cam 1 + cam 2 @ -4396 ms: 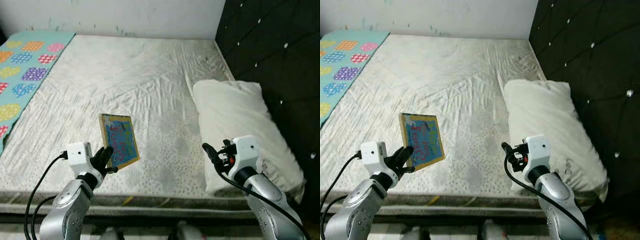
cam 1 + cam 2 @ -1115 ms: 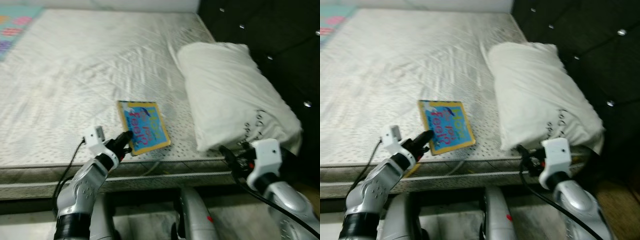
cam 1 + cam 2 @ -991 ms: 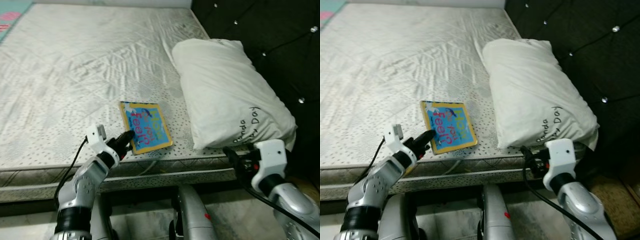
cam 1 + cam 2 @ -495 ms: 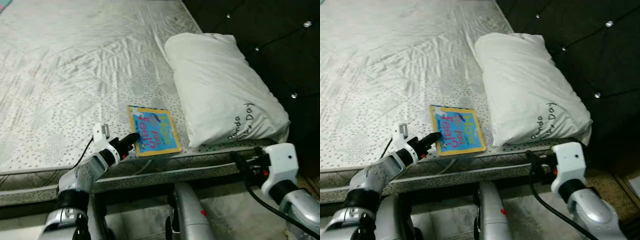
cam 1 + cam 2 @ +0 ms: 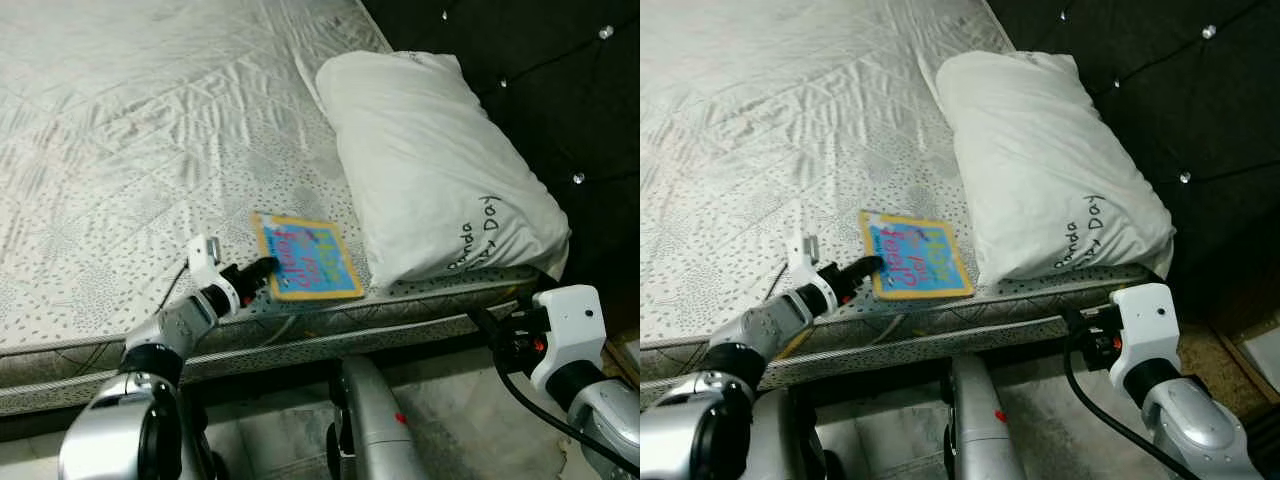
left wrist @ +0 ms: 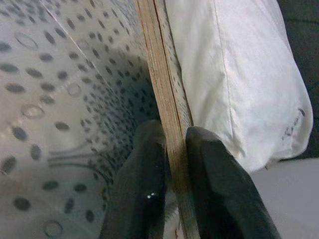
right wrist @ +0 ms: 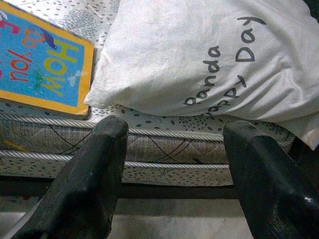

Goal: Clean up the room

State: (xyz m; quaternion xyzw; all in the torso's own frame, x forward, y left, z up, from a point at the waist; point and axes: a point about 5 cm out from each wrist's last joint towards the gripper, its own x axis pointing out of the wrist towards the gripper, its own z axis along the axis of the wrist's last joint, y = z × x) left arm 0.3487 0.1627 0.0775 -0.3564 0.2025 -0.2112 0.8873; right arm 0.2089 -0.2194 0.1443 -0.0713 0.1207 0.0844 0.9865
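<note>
A blue picture book (image 5: 306,267) with a yellow border is seen lying near the front edge of the mattress (image 5: 120,150), just beside the white pillow (image 5: 435,170). The book's left edge is pinched by the left gripper (image 5: 262,270); in the left wrist view, one black finger (image 6: 139,189) is pressed against each face of the board, so the grip is closed on it. Whether the book is lifted off the sheet or resting flat cannot be judged with certainty. The right gripper (image 7: 174,164) is held below and in front of the mattress edge, under the pillow's corner, with its fingers spread wide and nothing between them.
</note>
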